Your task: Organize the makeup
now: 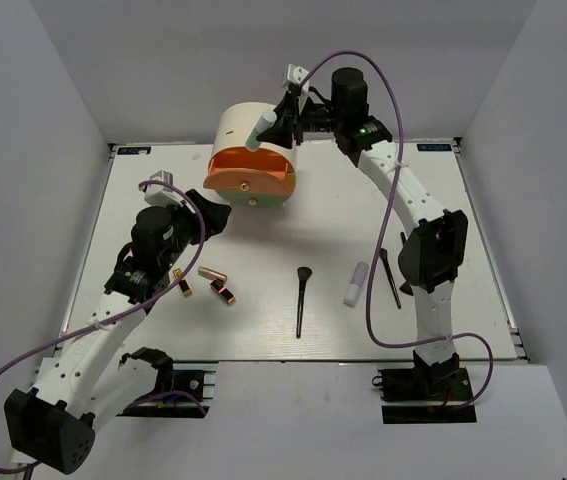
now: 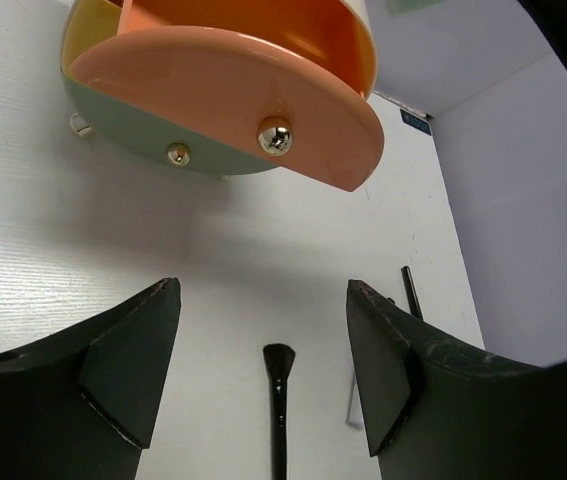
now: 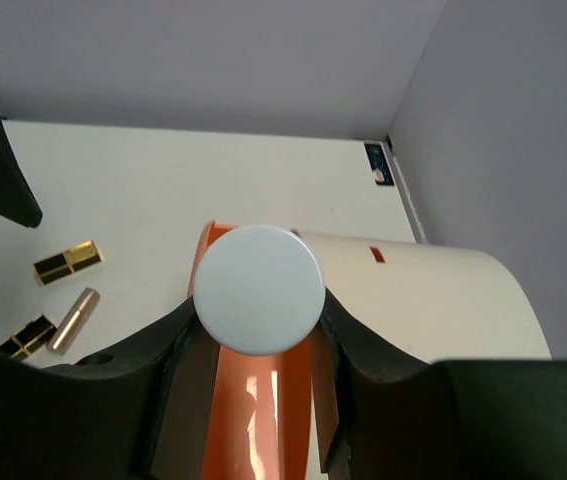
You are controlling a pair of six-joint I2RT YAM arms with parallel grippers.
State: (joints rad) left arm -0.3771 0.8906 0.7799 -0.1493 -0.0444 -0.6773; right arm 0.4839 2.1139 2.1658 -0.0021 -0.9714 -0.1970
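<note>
Near row, on the table (image 1: 263,345), left to right:
- gold-black lipstick (image 1: 181,284), lying flat just beside the left arm
- rose lipstick (image 1: 213,273), close to the right of it
- second gold-black lipstick (image 1: 223,293), just below the rose one; whether they touch, cannot tell
- brush (image 1: 301,300), black handle, head pointing away, alone mid-table
- tube (image 1: 356,284), white, lying flat, right of the brush
- thin brush (image 1: 390,278), just beside the tube, next to the right arm

Mid-table: left claw (image 1: 218,215), jaws wide, nothing between them. It points at the box front, short of it. Its wrist view shows bare table and the brush head between the fingers.

Far side: box (image 1: 238,125), cream, half-round. Orange drawer (image 1: 253,178) pulled out, gold knob (image 2: 275,136) on its front. A grey-green drawer front sits under it, pushed in.

Above the box: right claw (image 1: 277,121), half closed around the bottle (image 3: 259,288). The bottle is white and tilted, green end down and to the left over the cream top. Whether that end touches the box, cannot tell.
</note>
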